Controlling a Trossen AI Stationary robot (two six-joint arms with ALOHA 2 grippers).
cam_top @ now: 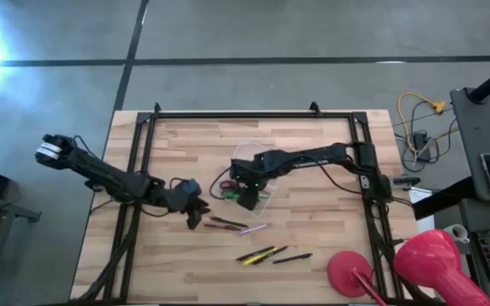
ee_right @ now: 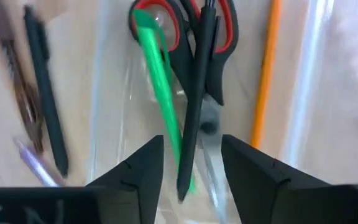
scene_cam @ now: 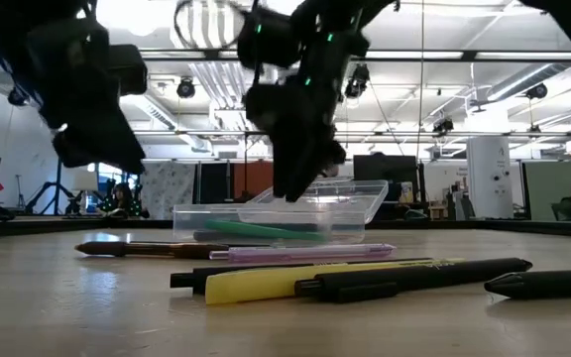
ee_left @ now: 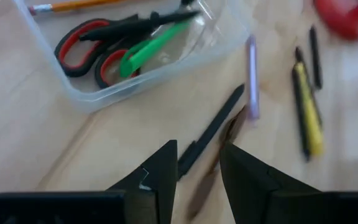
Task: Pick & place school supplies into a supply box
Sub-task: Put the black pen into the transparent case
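My right claw hangs open over the clear supply box, a black pen between its fingers, above the scissors, green pen and orange pencil. The left claw, open, hovers over the dark brown pen on the tabletop. Risk: I could nudge the light box sideways.

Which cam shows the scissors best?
Left wrist view: the scissors lie partly under pens in the supply box, red handles clear. The right wrist view has them partly behind a dark pen. The high view shows only a red speck; the low view hides them.
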